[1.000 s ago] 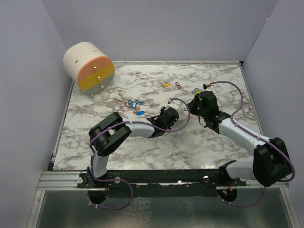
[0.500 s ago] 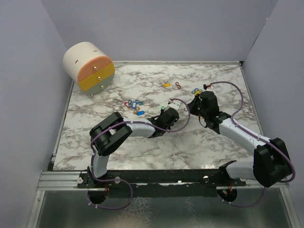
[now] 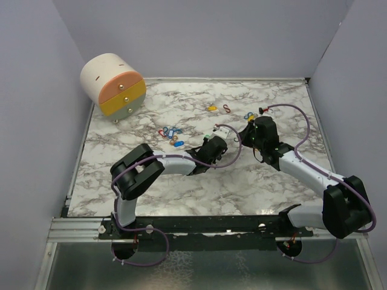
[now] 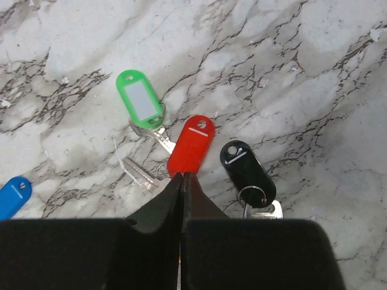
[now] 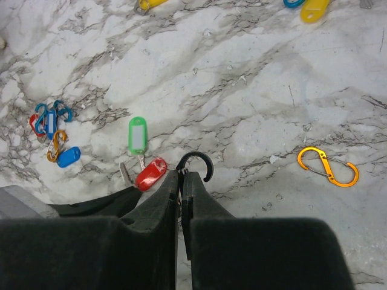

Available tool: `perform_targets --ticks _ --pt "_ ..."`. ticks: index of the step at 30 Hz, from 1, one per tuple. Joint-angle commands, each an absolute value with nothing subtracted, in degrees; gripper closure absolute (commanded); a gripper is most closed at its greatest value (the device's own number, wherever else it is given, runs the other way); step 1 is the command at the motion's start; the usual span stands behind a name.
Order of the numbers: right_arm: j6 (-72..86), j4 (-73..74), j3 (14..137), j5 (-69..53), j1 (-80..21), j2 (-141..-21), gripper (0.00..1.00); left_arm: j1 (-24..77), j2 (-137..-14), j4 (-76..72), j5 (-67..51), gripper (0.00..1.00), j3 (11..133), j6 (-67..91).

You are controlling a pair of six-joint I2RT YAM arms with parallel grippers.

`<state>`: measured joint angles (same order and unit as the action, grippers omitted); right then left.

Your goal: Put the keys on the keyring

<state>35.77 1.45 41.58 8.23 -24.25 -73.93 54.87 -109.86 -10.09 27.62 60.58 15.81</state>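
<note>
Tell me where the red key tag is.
In the left wrist view the red key tag lies mid-frame between the green tag and the black tag, its near end pinched in the left arm's shut jaws.

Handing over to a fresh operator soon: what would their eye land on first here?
The arms meeting mid-table: the left pincer is shut on the near end of the red key, with the green key and black key either side. Close by, the right pincer is shut on a black hook. Then the drum-shaped drawer chest at the table's far left corner.
</note>
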Motion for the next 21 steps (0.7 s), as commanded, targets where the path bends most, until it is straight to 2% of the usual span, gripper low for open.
perform_targets --ticks 1,14,21 --pt "35.35 0.38 41.04 7.08 -23.90 -73.43 1.00 55.15 -103.44 -9.71 29.88 1.00 59.29 14.33" --pt "33.72 -2.07 41.13 3.81 -23.91 -75.98 0.99 54.76 -93.76 -13.13 25.35 1.00 56.36 10.29" --pt "31.97 -4.43 40.78 0.98 -23.88 -76.57 0.99 54.08 -91.38 -15.92 18.24 1.00 55.69 8.52"
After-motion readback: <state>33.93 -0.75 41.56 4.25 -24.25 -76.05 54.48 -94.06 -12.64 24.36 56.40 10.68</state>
